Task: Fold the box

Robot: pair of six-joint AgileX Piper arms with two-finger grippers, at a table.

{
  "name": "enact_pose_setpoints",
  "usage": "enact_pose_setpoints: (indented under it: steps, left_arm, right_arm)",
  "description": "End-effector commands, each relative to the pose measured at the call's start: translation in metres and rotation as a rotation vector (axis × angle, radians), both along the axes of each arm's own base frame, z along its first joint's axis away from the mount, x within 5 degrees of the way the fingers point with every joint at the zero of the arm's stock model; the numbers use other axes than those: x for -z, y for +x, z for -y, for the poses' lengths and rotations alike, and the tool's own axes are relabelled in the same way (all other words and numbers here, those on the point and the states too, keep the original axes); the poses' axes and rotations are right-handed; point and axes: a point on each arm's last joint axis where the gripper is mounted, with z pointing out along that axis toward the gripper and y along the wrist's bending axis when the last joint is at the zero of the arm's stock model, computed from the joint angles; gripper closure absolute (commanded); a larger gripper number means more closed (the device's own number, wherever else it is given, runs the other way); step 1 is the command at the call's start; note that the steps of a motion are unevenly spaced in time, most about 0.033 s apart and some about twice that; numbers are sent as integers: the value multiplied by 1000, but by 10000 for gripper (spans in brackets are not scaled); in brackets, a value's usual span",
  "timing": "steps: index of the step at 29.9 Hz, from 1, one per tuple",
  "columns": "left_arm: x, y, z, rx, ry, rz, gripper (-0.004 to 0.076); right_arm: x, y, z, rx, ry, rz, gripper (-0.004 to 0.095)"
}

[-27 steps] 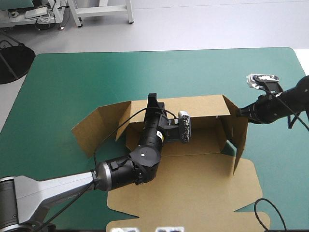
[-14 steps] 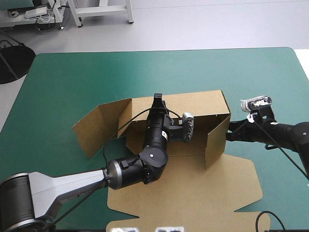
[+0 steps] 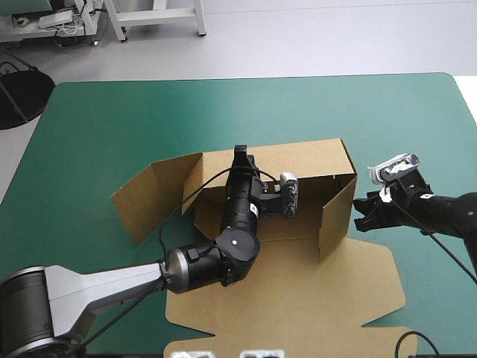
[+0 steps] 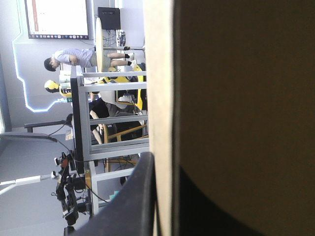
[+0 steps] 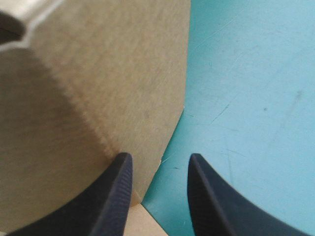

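On the desk (image 3: 112,119) the brown box (image 3: 298,160) stands half-formed: back and right walls up, left flap splayed, lid flat, tucking undone; the left pincer (image 3: 241,158) grips the back wall, the right pincer (image 3: 364,213) gapes beside the right wall

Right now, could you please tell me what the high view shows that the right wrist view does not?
Only the high view shows the whole box, rear and right walls raised, lid flat, with the left gripper at the rear wall. Only the right wrist view shows plainly the right gripper open, its fingers apart with a board edge just ahead of them. Both show brown board against the teal-green cover.
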Motion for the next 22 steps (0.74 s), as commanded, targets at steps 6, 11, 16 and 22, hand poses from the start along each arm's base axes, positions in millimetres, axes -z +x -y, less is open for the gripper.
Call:
enact_pose_setpoints:
  steps: [6,11,16,22]
  left_arm:
    - [-10,-6,-2,-1,-96,-41,732]
    - [-10,-6,-2,-1,-96,-41,732]
    - [-10,-6,-2,-1,-96,-41,732]
    - [-10,-6,-2,-3,-95,-40,732]
  right_arm:
    - [-27,-17,-4,-32,-10,101,521]
    - [-29,-15,-5,-17,18,118,460]
    - [-30,-11,-14,-52,168,106,425]
    - [-24,1,-13,-50,191,117,425]
